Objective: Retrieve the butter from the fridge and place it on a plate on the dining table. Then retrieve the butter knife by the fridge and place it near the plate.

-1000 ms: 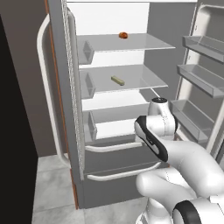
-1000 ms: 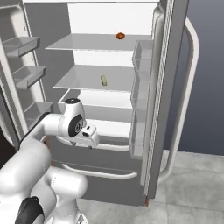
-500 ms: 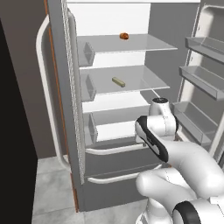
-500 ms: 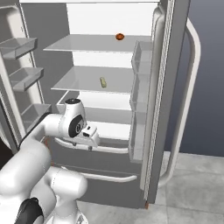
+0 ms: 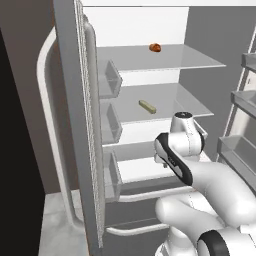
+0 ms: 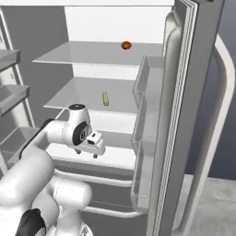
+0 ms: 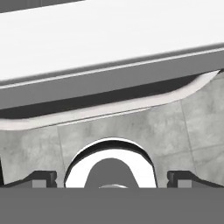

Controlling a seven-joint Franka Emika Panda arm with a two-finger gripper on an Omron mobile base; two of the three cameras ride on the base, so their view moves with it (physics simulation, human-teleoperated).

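1. Closer now, both base views are framing the fridge (image 5: pixel 75 125) larger: the base is driving in.
2. Low at centre, the gripper (image 6: pixel 94 144) is hanging wide open and empty.
3. Upward, the butter (image 5: pixel 147 106) is lying untouched on the middle shelf; everything is remaining to do.

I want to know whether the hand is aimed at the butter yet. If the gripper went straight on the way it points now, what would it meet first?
Not the butter. The open gripper points down in front of the fridge; straight on it would probably meet the grey floor beside the curved white drawer handle, though depth is unclear.
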